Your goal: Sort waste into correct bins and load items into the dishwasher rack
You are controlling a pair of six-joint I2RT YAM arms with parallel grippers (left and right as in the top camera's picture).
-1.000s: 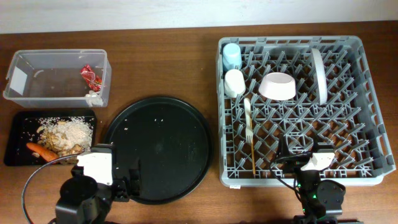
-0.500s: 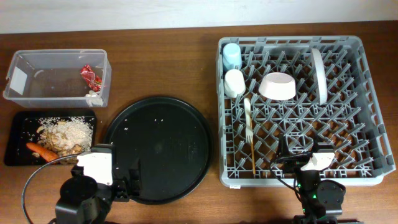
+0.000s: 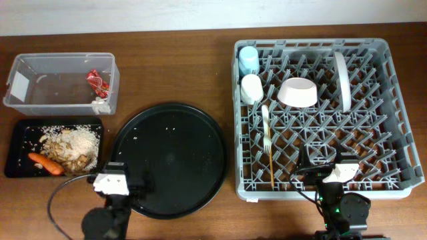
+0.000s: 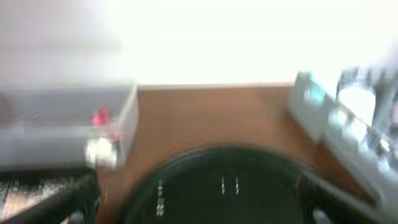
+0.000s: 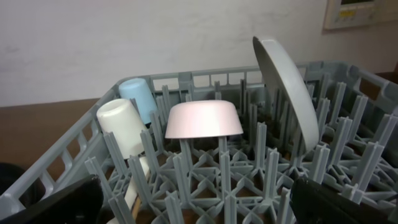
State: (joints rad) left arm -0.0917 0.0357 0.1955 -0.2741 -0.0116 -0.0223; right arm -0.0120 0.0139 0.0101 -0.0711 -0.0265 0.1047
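The grey dishwasher rack (image 3: 400, 120) holds the light-blue cup (image 3: 249, 60), cream cup (image 3: 251, 88), white bowl (image 3: 297, 92), upright white plate (image 3: 343, 80), white fork (image 3: 265, 127) and chopstick (image 3: 271, 167). The clear tub (image 3: 63, 56) holds the red wrapper (image 3: 97, 81) and white scrap (image 3: 100, 103). The shallow black tray (image 3: 17, 167) holds beige food scraps (image 3: 73, 143) and the carrot (image 3: 45, 162). My left gripper (image 3: 133, 190) is open and empty at the round tray's front edge. My right gripper (image 3: 325, 159) is open and empty over the rack's front.
The large round black tray (image 3: 170, 160) lies between the bins and the rack, with only a few crumbs on it. The left wrist view is blurred; it shows the round tray (image 4: 230, 186) and the tub (image 4: 62, 124). The right wrist view shows the rack's pegs (image 5: 221, 168).
My left arm has moved lower and shows smaller in the overhead view. The right arm and all the objects have not moved.
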